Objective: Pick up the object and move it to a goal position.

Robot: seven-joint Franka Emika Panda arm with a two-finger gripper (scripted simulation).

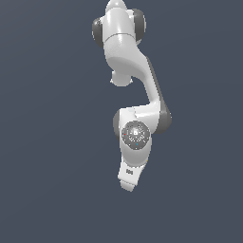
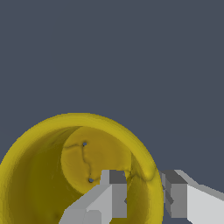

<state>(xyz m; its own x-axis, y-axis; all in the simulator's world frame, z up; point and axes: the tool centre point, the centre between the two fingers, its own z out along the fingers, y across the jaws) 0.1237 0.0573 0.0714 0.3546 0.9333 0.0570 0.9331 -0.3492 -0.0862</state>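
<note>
In the wrist view the gripper stands with its two grey fingers a narrow way apart, straddling the thick rim of the yellow cup: one finger sits inside the hollow, the other outside the wall. Whether the pads actually press the rim I cannot tell. There is one cup and one arm. In the exterior view the arm hides the cup; the gripper points down over a plain grey ground.
</note>
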